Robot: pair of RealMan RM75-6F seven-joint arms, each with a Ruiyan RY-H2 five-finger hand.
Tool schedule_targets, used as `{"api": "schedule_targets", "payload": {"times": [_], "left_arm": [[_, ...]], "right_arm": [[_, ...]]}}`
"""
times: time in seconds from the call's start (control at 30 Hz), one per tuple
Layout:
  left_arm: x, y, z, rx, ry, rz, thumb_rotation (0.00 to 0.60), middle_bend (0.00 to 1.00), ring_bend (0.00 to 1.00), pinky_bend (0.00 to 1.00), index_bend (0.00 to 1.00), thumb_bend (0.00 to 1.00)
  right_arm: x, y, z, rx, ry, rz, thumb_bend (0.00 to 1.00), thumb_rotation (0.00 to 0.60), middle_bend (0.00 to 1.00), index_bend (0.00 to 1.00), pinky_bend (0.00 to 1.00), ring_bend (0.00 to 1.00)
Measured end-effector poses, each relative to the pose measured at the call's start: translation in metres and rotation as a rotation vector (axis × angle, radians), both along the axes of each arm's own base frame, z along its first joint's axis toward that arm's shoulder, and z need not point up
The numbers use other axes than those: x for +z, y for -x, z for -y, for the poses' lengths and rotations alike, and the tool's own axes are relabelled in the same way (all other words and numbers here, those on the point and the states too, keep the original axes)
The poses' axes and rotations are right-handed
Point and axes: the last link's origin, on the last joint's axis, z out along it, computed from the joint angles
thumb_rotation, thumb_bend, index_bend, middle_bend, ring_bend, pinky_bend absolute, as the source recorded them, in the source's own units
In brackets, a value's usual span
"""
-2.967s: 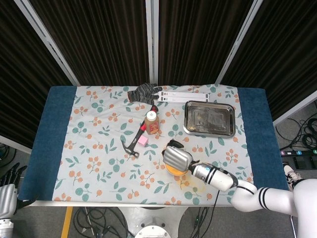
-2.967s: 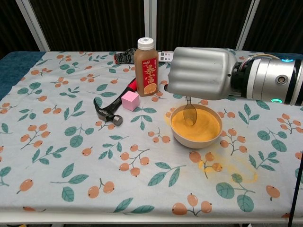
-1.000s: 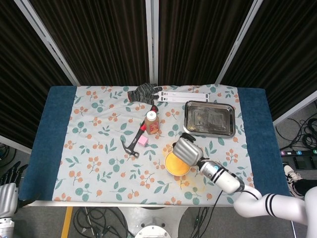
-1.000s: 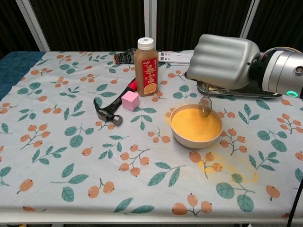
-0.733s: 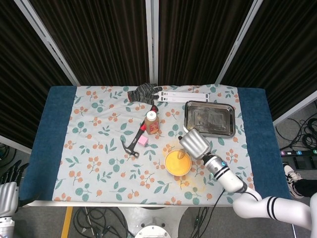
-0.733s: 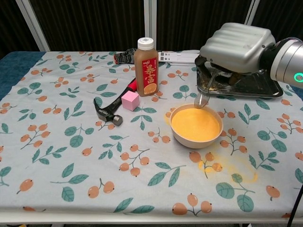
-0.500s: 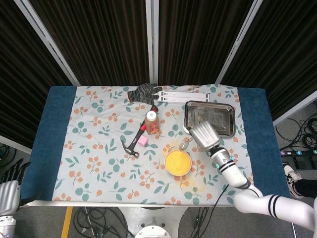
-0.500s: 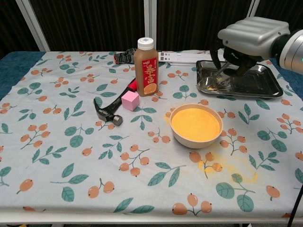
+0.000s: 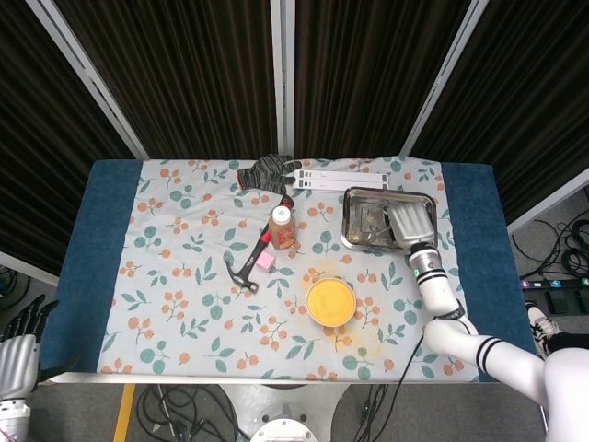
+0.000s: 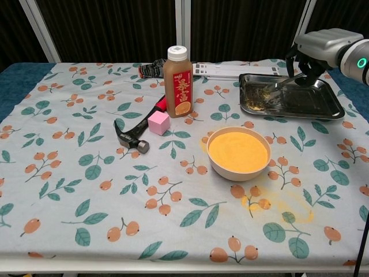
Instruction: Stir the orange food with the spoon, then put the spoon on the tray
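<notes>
1. The spoon (image 10: 271,86) lies low across the metal tray (image 10: 323,107), bowl end toward the tray's left side; whether it rests on the tray floor is unclear.
2. The right hand (image 10: 319,49) sits over the tray's far right part, fingers curled down around the spoon's handle.
3. The bowl of orange food (image 10: 238,152) stands in front of the tray, apart from it.
4. The bottle (image 10: 177,74), pink cube (image 10: 158,123) and hammer (image 10: 131,137) sit to the left.
5. The left hand (image 9: 17,364) hangs beside the table's corner; its fingers are extended and open.
</notes>
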Motion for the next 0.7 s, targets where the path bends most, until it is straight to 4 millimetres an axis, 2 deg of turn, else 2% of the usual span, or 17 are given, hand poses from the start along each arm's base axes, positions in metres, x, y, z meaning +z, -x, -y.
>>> {"api": "schedule_targets", "payload": {"times": [0.2,0.33,0.43,0.57,0.7], "left_arm": [[-0.001,0.001,0.001,0.010,0.008,0.001,0.600,0.14,0.11,0.15,0.19,0.06],[-0.002,0.000,0.000,0.010,0.011,0.001,0.600,0.14,0.11,0.15,0.19,0.06],[-0.001,0.001,0.001,0.012,0.009,-0.001,0.600,0.14,0.11,0.15,0.19,0.06],[0.000,0.002,0.003,0.021,0.010,-0.003,0.600,0.14,0.11,0.15,0.19,0.06],[-0.001,0.001,0.002,0.020,0.009,-0.002,0.600,0.14,0.11,0.15,0.19,0.06]], "right_arm": [[-0.012,0.012,0.016,-0.068,0.028,0.007,0.40,0.600,0.79,0.74,0.75,0.69],[-0.020,0.020,0.023,-0.116,0.042,-0.003,0.39,0.600,0.79,0.65,0.75,0.69],[-0.026,0.025,0.028,-0.154,0.051,-0.004,0.32,0.600,0.78,0.55,0.75,0.69],[-0.033,0.028,0.033,-0.195,0.052,0.001,0.14,0.600,0.78,0.40,0.75,0.69],[-0.036,0.030,0.033,-0.211,0.045,0.013,0.05,0.600,0.77,0.26,0.76,0.68]]}}
